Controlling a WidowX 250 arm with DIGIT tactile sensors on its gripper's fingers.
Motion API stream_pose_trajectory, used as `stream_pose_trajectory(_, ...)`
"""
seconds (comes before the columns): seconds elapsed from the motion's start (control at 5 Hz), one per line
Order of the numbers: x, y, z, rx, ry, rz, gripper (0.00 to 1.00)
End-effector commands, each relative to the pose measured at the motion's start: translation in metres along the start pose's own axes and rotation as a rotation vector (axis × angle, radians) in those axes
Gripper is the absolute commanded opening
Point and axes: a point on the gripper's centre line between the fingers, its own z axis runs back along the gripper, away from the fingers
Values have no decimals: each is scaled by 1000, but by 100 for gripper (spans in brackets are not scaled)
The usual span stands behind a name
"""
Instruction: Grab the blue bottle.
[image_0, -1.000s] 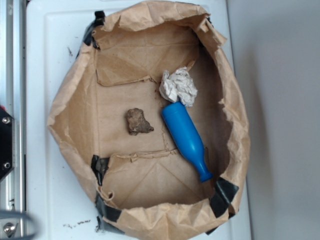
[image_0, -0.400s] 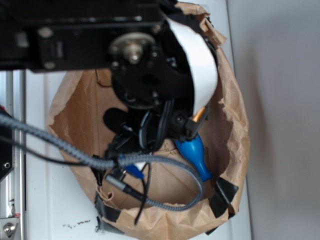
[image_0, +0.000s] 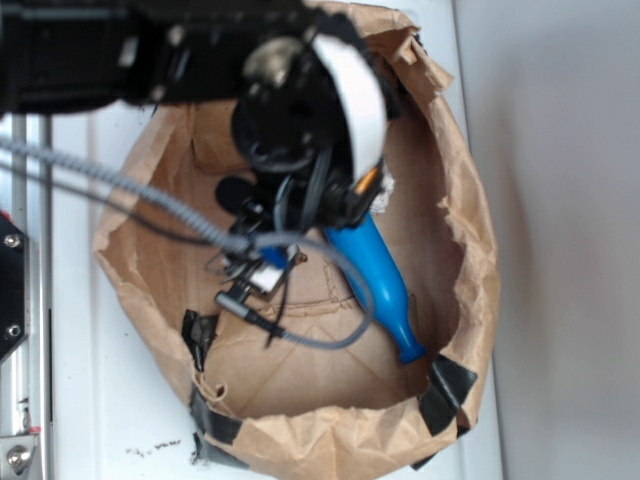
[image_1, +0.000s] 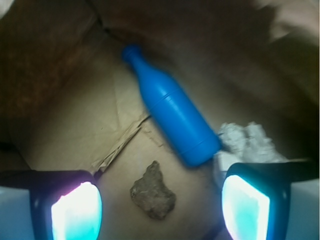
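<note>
The blue bottle (image_1: 170, 110) lies on its side on the floor of the brown paper bag, neck pointing away from me in the wrist view. In the exterior view the blue bottle (image_0: 385, 285) shows from mid-body to mouth; its base is hidden under my arm (image_0: 300, 110). My gripper (image_1: 160, 210) hangs open above the bag floor, its two lit pads (image_1: 77, 212) wide apart. Nothing is held. The bottle's base lies just ahead of the jaws, nearer the right finger.
A small brown rock-like lump (image_1: 153, 191) sits directly between the fingers. A crumpled white paper wad (image_1: 247, 142) touches the bottle's base. The paper bag's walls (image_0: 470, 230) ring the space, standing on a white surface (image_0: 90, 380). Cables (image_0: 300, 330) dangle inside.
My arm swung in over the bag, covering the lump and wad in the exterior view. Since 0.4 s ago it has shifted toward the top, uncovering more of the bottle.
</note>
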Motion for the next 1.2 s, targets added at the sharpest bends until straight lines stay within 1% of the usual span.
stream_pose_trajectory(0.0,19,-12,-25,21,25,22,100)
stream_pose_trajectory(0.2,21,-18,-45,32,47,8,100)
stream_pose_trajectory(0.4,18,-32,-57,47,93,-41,100)
stream_pose_trajectory(0.6,24,-10,-50,43,105,-28,100)
stream_pose_trajectory(1.0,24,-10,-50,43,105,-28,100)
